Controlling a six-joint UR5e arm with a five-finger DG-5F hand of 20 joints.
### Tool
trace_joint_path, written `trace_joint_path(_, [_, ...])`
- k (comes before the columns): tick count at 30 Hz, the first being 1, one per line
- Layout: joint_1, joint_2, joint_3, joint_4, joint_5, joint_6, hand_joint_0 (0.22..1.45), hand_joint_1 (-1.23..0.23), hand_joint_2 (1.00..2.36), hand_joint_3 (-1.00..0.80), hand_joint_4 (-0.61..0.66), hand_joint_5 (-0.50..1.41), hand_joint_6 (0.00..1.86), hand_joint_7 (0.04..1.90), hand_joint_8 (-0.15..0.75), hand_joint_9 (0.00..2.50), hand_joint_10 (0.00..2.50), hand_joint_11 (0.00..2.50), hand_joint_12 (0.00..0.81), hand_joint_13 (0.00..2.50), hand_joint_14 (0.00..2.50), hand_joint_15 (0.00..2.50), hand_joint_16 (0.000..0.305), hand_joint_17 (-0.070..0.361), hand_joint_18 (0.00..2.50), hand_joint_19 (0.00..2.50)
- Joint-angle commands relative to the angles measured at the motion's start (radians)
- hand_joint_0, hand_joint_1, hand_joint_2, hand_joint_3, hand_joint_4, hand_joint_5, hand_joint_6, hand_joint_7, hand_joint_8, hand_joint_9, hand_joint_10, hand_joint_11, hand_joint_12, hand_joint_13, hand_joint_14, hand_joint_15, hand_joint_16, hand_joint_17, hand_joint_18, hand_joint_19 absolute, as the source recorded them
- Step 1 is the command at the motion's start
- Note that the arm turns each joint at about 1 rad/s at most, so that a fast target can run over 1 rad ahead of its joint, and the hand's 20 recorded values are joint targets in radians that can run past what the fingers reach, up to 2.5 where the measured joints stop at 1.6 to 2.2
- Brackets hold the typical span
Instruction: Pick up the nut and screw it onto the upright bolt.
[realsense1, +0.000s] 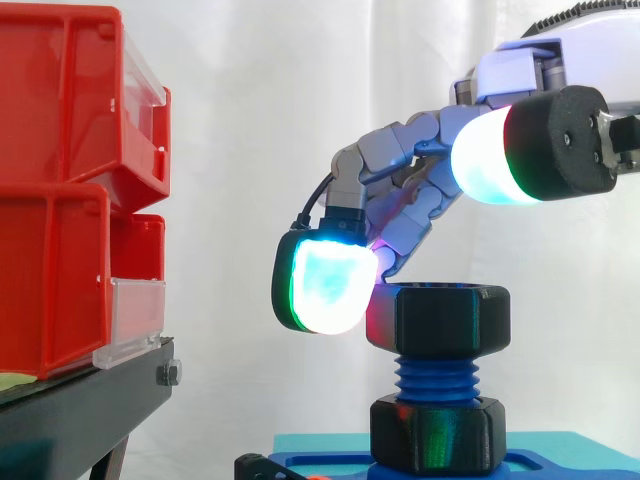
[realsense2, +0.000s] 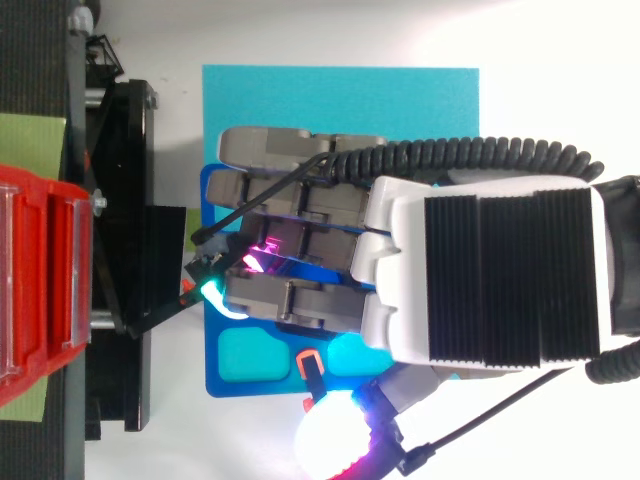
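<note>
A black hex nut (realsense1: 450, 318) sits on top of the upright blue threaded bolt (realsense1: 437, 378). A second black nut (realsense1: 437, 435) rests low on the bolt at the blue base plate (realsense2: 235, 370). My hand (realsense2: 490, 280) hovers over the bolt from the right, its fingers loosely bent downward. One cyan-green fingertip (realsense1: 325, 285) hangs just left of the top nut. Behind it, a magenta-glowing pad (realsense1: 380, 262) meets the nut's upper left corner. The thumb (realsense1: 485, 155) stays high to the right, clear of the nut. From above, the hand hides the bolt and both nuts.
Stacked red bins (realsense1: 70, 180) on a black stand (realsense1: 80, 410) lie to the left, a short gap from the fingertips. The base plate rests on a cyan mat (realsense2: 340, 95). A white curtain closes off the back.
</note>
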Motion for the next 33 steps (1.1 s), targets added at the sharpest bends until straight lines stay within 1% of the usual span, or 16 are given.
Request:
trace_joint_path(1, [-0.004,0.0,-0.001,-0.003,-0.001,0.0,0.53,-0.14,1.0,-0.5,0.23,-0.02,0.5,1.25,0.268,0.69,0.0,0.0,0.243,0.43,0.0,0.0,0.023,0.051,0.09,0.0])
trace_joint_path(5, [-0.011,0.0,-0.001,-0.003,-0.008,0.0,0.54,-0.17,1.0,-0.5,0.19,0.0,0.5,1.33,0.269,0.73,0.0,0.0,0.239,0.45,0.0,0.0,0.021,0.047,0.12,0.0])
trace_joint_path(13, [-0.023,0.0,0.001,0.003,-0.024,0.0,0.54,-0.19,1.0,-0.5,0.16,0.02,0.5,1.37,0.272,0.77,0.0,0.0,0.231,0.48,0.0,0.0,0.02,0.044,0.14,0.0])
trace_joint_path(14, [-0.028,0.001,-0.001,0.0,-0.024,0.0,0.54,-0.2,1.0,-0.5,0.16,0.02,0.5,1.39,0.271,0.78,0.0,0.0,0.229,0.49,0.0,0.0,0.019,0.043,0.15,0.0])
trace_joint_path(17, [-0.031,0.0,0.001,-0.003,-0.028,-0.001,0.54,-0.2,1.0,-0.5,0.16,0.03,0.5,1.43,0.272,0.82,0.0,0.0,0.222,0.51,0.0,0.0,0.018,0.041,0.17,0.0])
trace_joint_path(18, [-0.034,0.001,0.001,-0.003,-0.031,-0.001,0.55,-0.2,1.0,-0.5,0.16,0.02,0.58,1.33,0.267,0.85,0.0,0.0,0.216,0.52,0.0,0.0,0.018,0.041,0.18,0.0])
trace_joint_path(19, [-0.036,0.0,-0.001,-0.003,-0.033,-0.003,0.54,-0.2,1.0,-0.5,0.15,0.02,0.59,1.3,0.267,0.86,0.0,0.0,0.215,0.52,0.0,0.0,0.018,0.041,0.19,0.0])
trace_joint_path(20, [-0.04,0.0,-0.001,-0.002,-0.037,-0.003,0.55,-0.2,1.0,-0.5,0.14,0.01,0.66,1.2,0.263,0.91,0.0,0.0,0.208,0.55,0.0,0.0,0.017,0.038,0.21,0.0])
trace_joint_path(21, [-0.042,0.0,0.001,0.0,-0.041,-0.003,0.55,-0.21,1.0,-0.5,0.12,0.01,0.7,1.15,0.261,0.92,0.0,0.0,0.203,0.58,0.0,0.0,0.016,0.036,0.22,0.0])
trace_joint_path(24, [-0.048,0.001,-0.001,0.004,-0.051,-0.003,0.55,-0.21,1.0,-0.5,0.12,0.0,0.72,1.12,0.26,0.95,0.0,0.0,0.198,0.6,0.0,0.0,0.015,0.035,0.24,0.0])
trace_joint_path(28, [-0.051,0.0,-0.001,0.006,-0.053,-0.006,0.55,-0.21,1.0,-0.5,0.11,0.01,0.74,1.08,0.255,0.99,0.0,0.0,0.186,0.64,0.0,0.0,0.014,0.032,0.27,0.0])
trace_joint_path(31, [-0.053,0.001,0.001,0.009,-0.053,-0.006,0.55,-0.21,1.0,-0.5,0.09,0.01,0.75,1.06,0.252,1.07,0.0,0.0,0.173,0.7,0.0,0.0,0.012,0.027,0.33,0.0])
trace_joint_path(33, [-0.054,0.0,-0.001,0.009,-0.054,-0.006,0.55,-0.21,1.0,-0.5,0.08,0.02,0.76,1.06,0.244,1.19,0.0,0.0,0.152,0.77,0.0,0.0,0.01,0.022,0.4,0.0])
